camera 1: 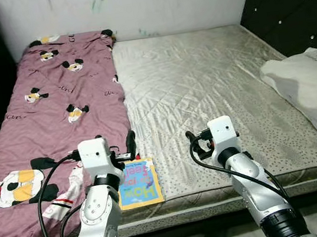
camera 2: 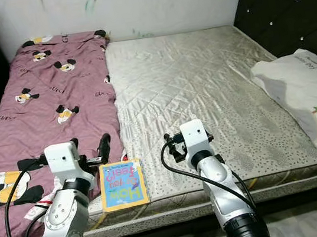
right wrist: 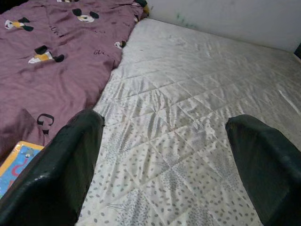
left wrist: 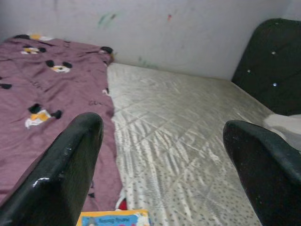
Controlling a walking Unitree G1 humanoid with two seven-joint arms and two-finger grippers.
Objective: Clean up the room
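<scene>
- The robot stands at the foot of a bed point(camera 1: 212, 80), both silver arms raised over the near edge of the quilted mattress.
- The left gripper point(left wrist: 160, 155) hangs well above the near end of a purple cartoon-print blanket point(camera 1: 55, 104), its two black fingers point(left wrist: 61, 169) spread wide apart and holding nothing.
- A colourful children's book point(camera 1: 138, 184) lies flat directly below and slightly to the right of that gripper, at the mattress's front edge, where the blanket meets the bare sheet; part of its cover overlaps the blanket's border.
- The right gripper point(right wrist: 164, 155) hovers above the bare grey quilted sheet, well to the right of the book, fingers point(right wrist: 66, 169) likewise parted and empty.
- Seen from the right wrist, a corner of the book shows beside and below the finger nearer the blanket.
- A white pillow point(camera 1: 316, 92) with a small green tree motif rests far to the right of the right gripper, against a dark tufted headboard point(camera 1: 296, 2).
- Beyond both grippers, a white wall point(camera 1: 129, 3) bearing faint coloured marks closes the far side of the bed.
</scene>
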